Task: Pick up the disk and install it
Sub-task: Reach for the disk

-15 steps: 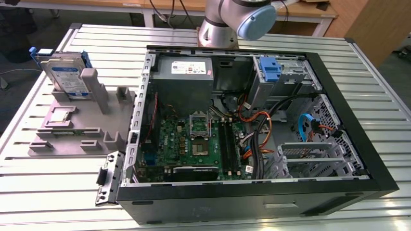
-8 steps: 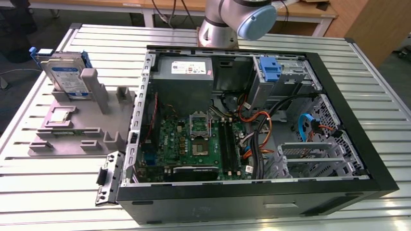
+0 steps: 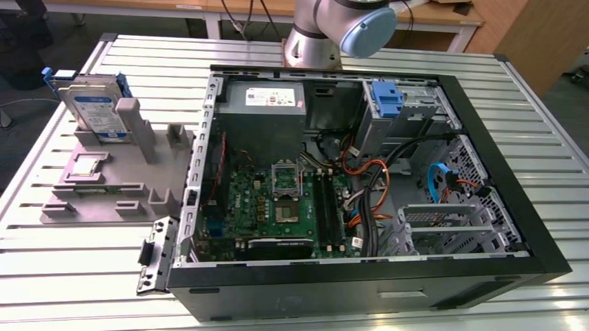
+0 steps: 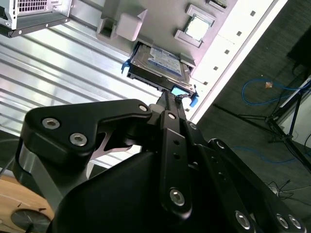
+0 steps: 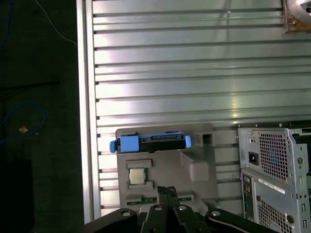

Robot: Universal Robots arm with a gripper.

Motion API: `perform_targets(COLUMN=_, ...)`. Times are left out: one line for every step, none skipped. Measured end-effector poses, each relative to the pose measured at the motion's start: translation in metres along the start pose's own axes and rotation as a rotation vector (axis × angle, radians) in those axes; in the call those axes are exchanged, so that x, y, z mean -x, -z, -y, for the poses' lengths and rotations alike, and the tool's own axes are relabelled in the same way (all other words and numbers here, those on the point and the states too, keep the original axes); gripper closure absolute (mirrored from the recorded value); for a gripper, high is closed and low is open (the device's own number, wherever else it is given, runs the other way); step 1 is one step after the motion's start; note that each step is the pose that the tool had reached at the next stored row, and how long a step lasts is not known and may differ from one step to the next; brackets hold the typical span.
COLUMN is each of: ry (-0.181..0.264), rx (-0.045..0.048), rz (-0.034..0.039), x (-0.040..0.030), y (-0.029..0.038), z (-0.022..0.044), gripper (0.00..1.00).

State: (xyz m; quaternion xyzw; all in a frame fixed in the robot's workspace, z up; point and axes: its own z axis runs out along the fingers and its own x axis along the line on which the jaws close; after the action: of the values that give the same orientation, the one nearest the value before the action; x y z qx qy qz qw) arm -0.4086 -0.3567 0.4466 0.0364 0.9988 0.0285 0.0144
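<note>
Silver disk (image 3: 92, 107), flat and framed in blue plastic, stands on edge in the matte grey holder (image 3: 110, 186) on the ribbed metal table (image 3: 55, 262), at the exterior view's left of the open black case (image 3: 368, 283). The gripper (image 5: 166, 190) (slim black fingers pressed together, nothing held) hangs apart from it.
</note>
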Motion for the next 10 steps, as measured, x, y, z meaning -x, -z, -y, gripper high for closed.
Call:
perform_targets(ry=0.000, rx=0.0000, rz=-0.0001, x=0.0000, y=-0.0007, z=0.0000, gripper=0.89)
perform_targets(ry=0.001, rx=-0.0001, rz=-0.0003, x=-0.0001, y=-0.0018, z=0.0001, gripper=0.89)
perform_targets(ry=0.002, rx=0.0000, rz=-0.0002, x=-0.0001, y=-0.0033, z=0.0002, gripper=0.89)
perform_targets(ry=0.003, rx=0.0001, rz=-0.0003, x=-0.0001, y=-0.0045, z=0.0003, gripper=0.89)
perform_targets(ry=0.004, rx=0.0001, rz=-0.0004, x=-0.0001, y=-0.0051, z=0.0002, gripper=0.89)
perform_targets(ry=0.004, rx=0.0001, rz=-0.0003, x=-0.0001, y=-0.0052, z=0.0002, gripper=0.89)
perform_targets(ry=0.004, rx=0.0000, rz=-0.0005, x=-0.0002, y=-0.0052, z=0.0002, gripper=0.89)
perform_targets(ry=0.004, rx=0.0000, rz=-0.0005, x=-0.0002, y=-0.0052, z=0.0001, gripper=0.89)
perform_targets(ry=0.004, rx=0.0001, rz=-0.0004, x=-0.0002, y=-0.0054, z=0.0000, gripper=0.89)
perform_targets(ry=0.004, rx=0.0001, rz=-0.0003, x=-0.0002, y=-0.0055, z=-0.0001, gripper=0.89)
